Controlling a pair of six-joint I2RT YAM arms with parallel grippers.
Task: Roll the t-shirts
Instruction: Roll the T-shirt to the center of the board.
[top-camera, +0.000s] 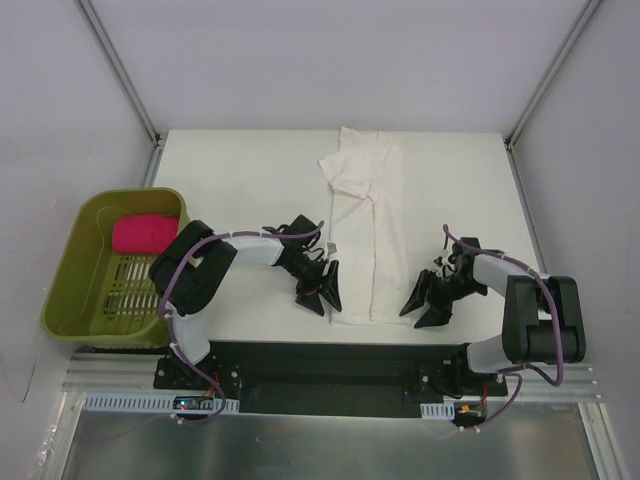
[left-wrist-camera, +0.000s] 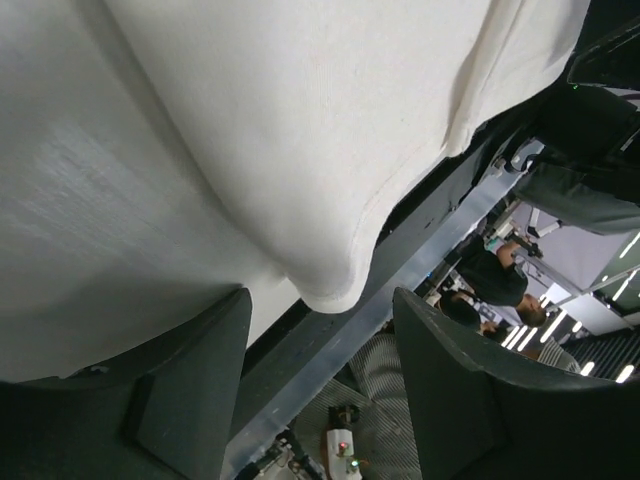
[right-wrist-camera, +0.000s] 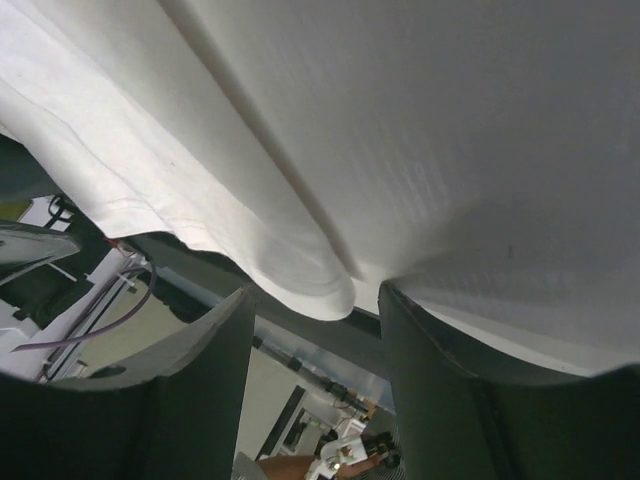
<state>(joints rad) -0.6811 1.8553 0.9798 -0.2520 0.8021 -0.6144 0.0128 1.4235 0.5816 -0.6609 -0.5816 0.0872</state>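
- Nearest to us, at 6 o'clock in the top view, the black base plate carries both arm bases along the table's near edge.
- Just past it, the left gripper sits low at the 9 o'clock side of the white t-shirt, right at its near hem. We cannot tell whether it touches the cloth.
- In the left wrist view its fingers stand spread. A rounded corner of the hem hangs at the mouth of the gap, pinched by neither.
- The right gripper sits at the 3 o'clock side of the same hem, with its inner fingertip reaching over the cloth's edge in the top view.
- Its fingers are also spread. In its wrist view a folded hem corner lies just before the gap and is not clamped.
- The white t-shirt lies flat as a long narrow strip, folded lengthwise, running from 6 o'clock towards 12 o'clock down the middle of the table. Both grippers flank its near end.
- Off the table's 9 o'clock edge stands an olive-green basket with a slotted floor. The left arm's elbow reaches over the basket's near right corner.
- The pink rolled t-shirt rests in the far part of that basket, well apart from both grippers.
- Towards 12 o'clock the white t-shirt widens where a sleeve juts to the 9 o'clock side, close to the table's far edge.
- Furthest off, slanted metal frame posts rise from the far corners against pale walls.
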